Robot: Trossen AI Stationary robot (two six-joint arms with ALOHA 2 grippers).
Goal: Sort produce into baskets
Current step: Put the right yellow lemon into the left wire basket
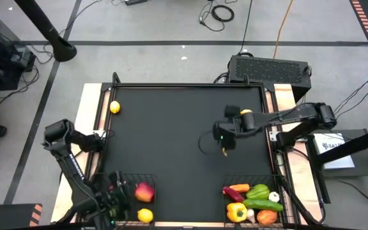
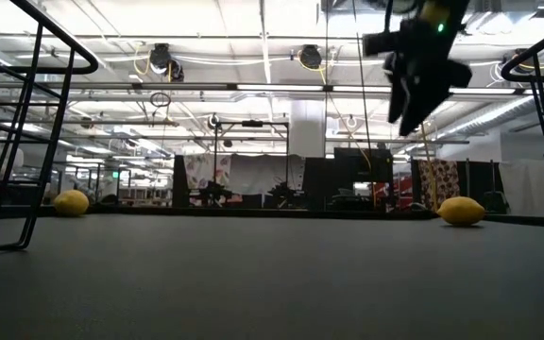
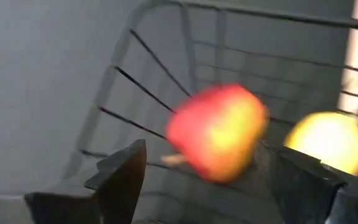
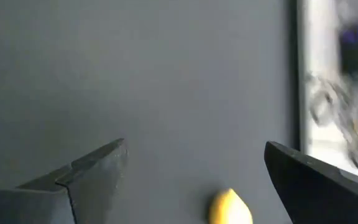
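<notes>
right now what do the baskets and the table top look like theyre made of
Baskets, left and right: thin black wire, probably coated metal; the left wrist view shows separate dark rods with open gaps between them. Table top: a matte black sheet, perhaps rubber or fabric mat; it shows no glare, and pale wood-like board shows at its edges.

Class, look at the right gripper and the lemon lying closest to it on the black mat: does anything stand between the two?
Nothing visible does. The right gripper hangs open above bare black mat, and the lemon shows just ahead between its fingers, with only mat around it. The arm partly covers that lemon from above.
</notes>
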